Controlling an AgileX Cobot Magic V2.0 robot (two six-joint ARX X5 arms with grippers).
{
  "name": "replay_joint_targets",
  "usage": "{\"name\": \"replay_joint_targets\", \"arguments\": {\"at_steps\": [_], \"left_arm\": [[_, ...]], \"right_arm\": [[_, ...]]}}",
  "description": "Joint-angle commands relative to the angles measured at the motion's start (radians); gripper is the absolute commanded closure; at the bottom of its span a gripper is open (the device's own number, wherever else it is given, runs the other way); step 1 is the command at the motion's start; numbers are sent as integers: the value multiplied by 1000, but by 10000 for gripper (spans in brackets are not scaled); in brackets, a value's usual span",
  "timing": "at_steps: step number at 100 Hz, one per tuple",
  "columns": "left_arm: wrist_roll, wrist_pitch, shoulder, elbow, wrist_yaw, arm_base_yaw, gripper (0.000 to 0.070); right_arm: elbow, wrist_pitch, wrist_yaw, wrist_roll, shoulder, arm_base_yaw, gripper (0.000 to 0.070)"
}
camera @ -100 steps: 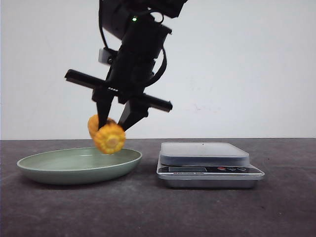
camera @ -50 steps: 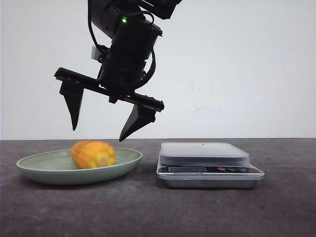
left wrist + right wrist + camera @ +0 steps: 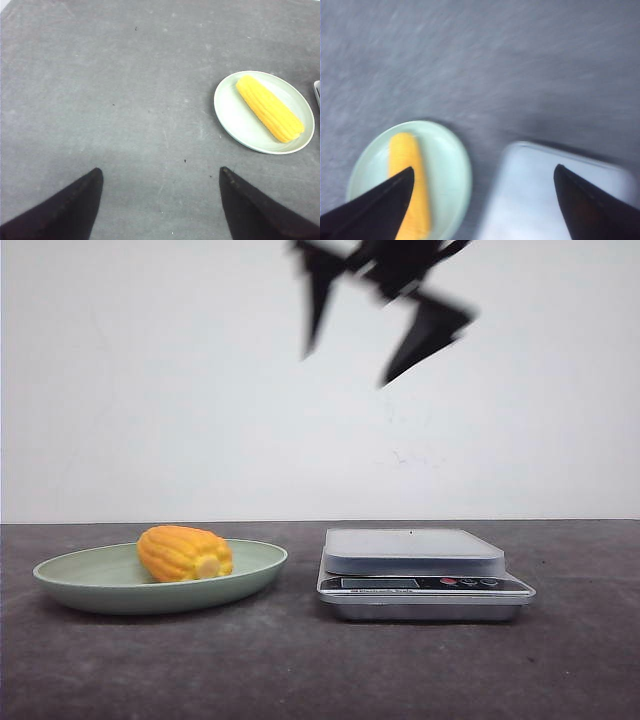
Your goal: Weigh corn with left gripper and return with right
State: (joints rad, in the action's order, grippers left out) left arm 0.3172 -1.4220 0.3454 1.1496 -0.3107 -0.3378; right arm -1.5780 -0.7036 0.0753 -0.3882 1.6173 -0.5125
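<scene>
The corn lies on its side on the green plate, left of the scale. My right gripper is open and empty, blurred, high above the gap between plate and scale. In the right wrist view its gripper hangs over the corn, the plate and the scale platform. My left gripper is open and empty over bare table, well away from the plate and the corn. It does not show in the front view.
A silver kitchen scale with an empty platform stands right of the plate. The grey tabletop runs to a white back wall.
The right gripper opened and dropped the corn onto the plate, then rose quickly and moved right. The corn has rolled to rest on the plate.
</scene>
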Motion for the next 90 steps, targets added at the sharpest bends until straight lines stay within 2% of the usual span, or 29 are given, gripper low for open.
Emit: {"name": "replay_joint_targets", "arguments": {"at_steps": [1,15,33,45,71,82,90], "left_arm": [[0,9,0,13,1,-1,269],[-3,9,0,13,1,-1,269],[-3,30,0,13,1,-1,269],[-13,84,0,12,2,-1,269],[-23,165,0,9,6,-1,269],[-21,167,0,2,6,-1,269],[-19,167,0,-9,7,-1,270]], "right_arm": [[-23,-62,2,95,-83,44,136],[-23,-187,-24,165,-261,150,136],[-23,-344,-31,195,-510,245,136],[-23,-396,-37,209,-654,261,136],[42,-524,-141,215,-965,261,136],[113,-560,-216,204,-1113,261,136],[173,-562,-225,201,-1201,262,137]]}}
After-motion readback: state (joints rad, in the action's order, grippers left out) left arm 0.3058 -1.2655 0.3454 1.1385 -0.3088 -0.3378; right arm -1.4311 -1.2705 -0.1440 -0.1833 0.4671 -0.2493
